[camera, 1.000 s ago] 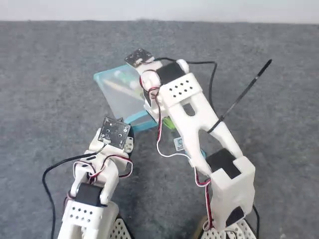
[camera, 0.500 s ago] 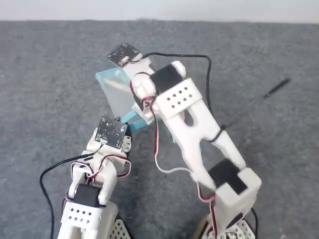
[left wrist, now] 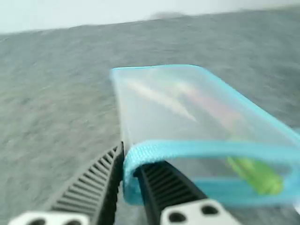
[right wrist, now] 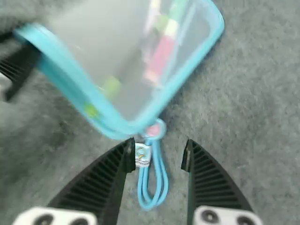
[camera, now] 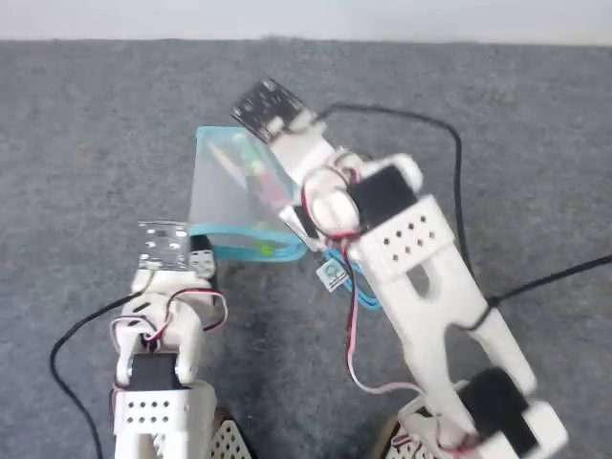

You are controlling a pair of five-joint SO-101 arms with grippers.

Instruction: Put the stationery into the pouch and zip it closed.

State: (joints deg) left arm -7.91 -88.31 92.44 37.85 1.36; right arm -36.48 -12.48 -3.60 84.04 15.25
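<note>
left end effector point(left wrist: 129, 161) was clamped on the trim of the translucent blue-edged zip pouch point(camera: 234, 196) | pouch was mid-surface on the grey felt-like surface point(camera: 86, 124), pink and green stationery point(right wrist: 161, 51) inside | right end effector point(right wrist: 157, 150) was apart, high above the blue cord loop point(right wrist: 152, 185)

No writing is legible; the small tag point(camera: 332, 275) beside the pouch point(camera: 229, 191) is too blurred.

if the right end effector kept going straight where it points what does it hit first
The right end effector would likely meet the blue cord loop lying well below its open jaws first, then the pouch corner just beyond; depth is unclear.
</note>
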